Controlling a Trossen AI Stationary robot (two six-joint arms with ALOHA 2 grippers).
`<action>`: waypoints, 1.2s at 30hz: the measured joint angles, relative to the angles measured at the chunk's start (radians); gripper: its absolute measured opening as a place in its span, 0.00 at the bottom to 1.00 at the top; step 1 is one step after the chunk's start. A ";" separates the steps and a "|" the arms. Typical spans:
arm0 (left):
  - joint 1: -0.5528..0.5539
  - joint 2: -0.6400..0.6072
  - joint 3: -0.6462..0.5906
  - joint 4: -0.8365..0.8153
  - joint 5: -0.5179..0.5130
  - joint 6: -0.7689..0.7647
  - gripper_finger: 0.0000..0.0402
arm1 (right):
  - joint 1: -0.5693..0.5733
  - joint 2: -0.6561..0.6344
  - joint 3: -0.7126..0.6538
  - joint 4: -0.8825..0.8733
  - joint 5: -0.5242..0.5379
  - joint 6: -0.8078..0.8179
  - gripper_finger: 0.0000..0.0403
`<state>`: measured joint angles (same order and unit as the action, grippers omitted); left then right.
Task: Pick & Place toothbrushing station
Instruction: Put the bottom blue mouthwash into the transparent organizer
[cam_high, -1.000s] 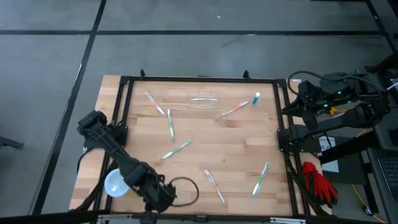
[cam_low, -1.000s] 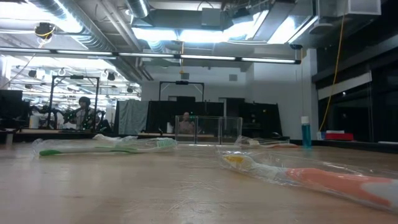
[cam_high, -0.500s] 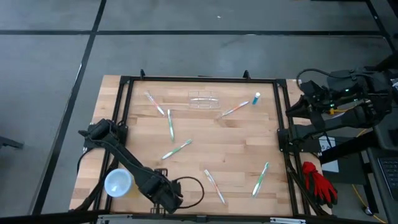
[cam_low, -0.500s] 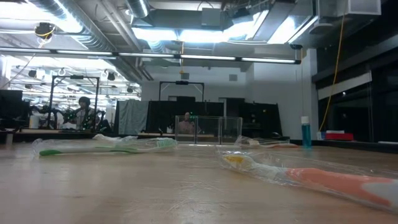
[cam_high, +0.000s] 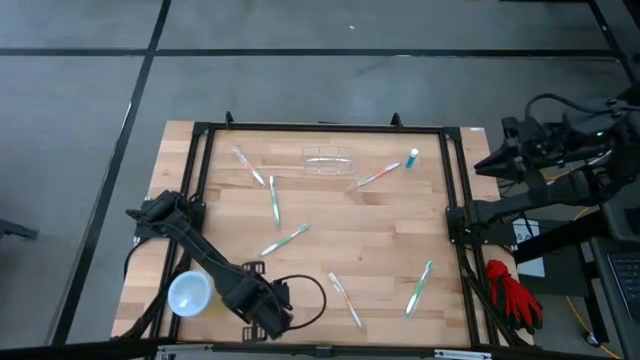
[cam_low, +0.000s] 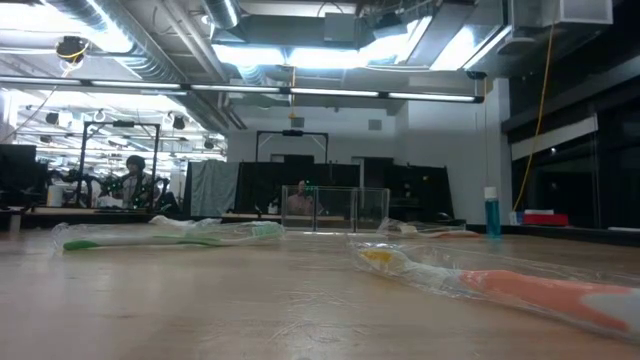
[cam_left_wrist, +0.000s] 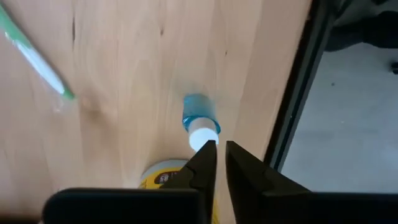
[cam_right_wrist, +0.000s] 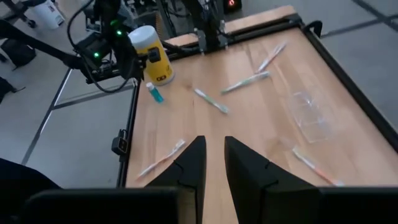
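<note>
Lighting even and bright; overhead view shows soft, faint shadows on the table (cam_high: 380, 240). Low view: ceiling strip lights (cam_low: 330, 93) glare white, near toothbrush (cam_low: 500, 285) blurred, background room sharper. Left wrist view soft, fingers (cam_left_wrist: 205, 168) out of focus. Right wrist view clear.

Six toothbrushes lie on the table: one at eleven o'clock (cam_high: 250, 167), one at ten o'clock (cam_high: 273, 199), one near the centre toward eight o'clock (cam_high: 284, 240), one at one o'clock (cam_high: 377, 177), one at six o'clock (cam_high: 344, 299) and one at five o'clock (cam_high: 418, 288). There is one clear plastic holder (cam_high: 327, 160) at twelve o'clock, one blue tube (cam_high: 411, 158) at two o'clock, and one yellow cup with a white top (cam_high: 190, 294) at eight o'clock.
</note>
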<state>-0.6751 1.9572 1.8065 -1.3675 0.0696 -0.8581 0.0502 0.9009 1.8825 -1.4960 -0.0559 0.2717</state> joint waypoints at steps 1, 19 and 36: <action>0.004 0.000 0.000 0.001 0.005 -0.001 0.12 | 0.000 0.000 0.006 0.000 0.000 -0.004 0.15; -0.042 0.002 0.000 0.065 -0.087 0.173 0.42 | 0.000 0.000 0.042 -0.018 -0.001 -0.045 0.15; -0.104 0.005 -0.001 0.021 -0.142 0.069 0.41 | 0.000 0.000 0.042 -0.016 0.047 -0.049 0.15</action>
<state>-0.7791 1.9620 1.8053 -1.3468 -0.0723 -0.7895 0.0502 0.9009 1.9247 -1.5124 -0.0093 0.2226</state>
